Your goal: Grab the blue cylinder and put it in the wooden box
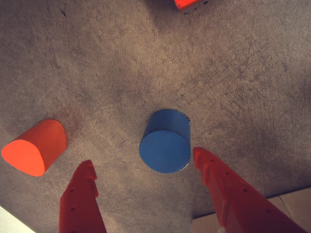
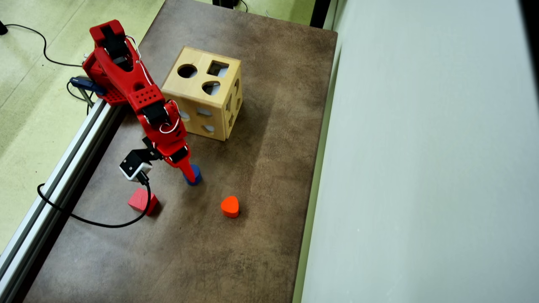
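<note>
The blue cylinder (image 1: 165, 141) stands upright on the brown table, just ahead of my red fingertips and close to the right-hand one in the wrist view. My gripper (image 1: 143, 159) is open, its jaws spread wide with nothing between them. In the overhead view the gripper (image 2: 190, 176) hangs right over the blue cylinder (image 2: 196, 176) and partly hides it. The wooden box (image 2: 202, 92), a light cube with round, square and other cut-outs, stands further up the table beside the arm.
An orange-red rounded block (image 1: 34, 148) (image 2: 230, 206) lies to one side of the cylinder. A red cube (image 2: 142, 200) (image 1: 189, 4) sits under the wrist camera's cable. A metal rail (image 2: 63, 168) borders the table's left edge and a pale wall (image 2: 421, 168) its right.
</note>
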Robot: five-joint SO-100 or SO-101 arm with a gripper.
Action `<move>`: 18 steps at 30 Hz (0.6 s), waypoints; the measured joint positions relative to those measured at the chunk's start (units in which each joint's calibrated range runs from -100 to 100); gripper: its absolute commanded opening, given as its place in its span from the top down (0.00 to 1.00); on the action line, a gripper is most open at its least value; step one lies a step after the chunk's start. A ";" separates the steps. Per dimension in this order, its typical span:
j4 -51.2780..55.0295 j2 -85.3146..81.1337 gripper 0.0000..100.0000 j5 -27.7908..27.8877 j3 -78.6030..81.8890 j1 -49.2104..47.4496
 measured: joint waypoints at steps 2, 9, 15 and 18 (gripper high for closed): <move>0.00 1.44 0.68 0.00 0.00 -1.29; 0.00 3.22 0.68 0.00 -0.09 -3.02; 0.00 3.64 0.68 0.00 -0.09 -2.95; 0.00 5.34 0.68 0.00 -0.09 -3.02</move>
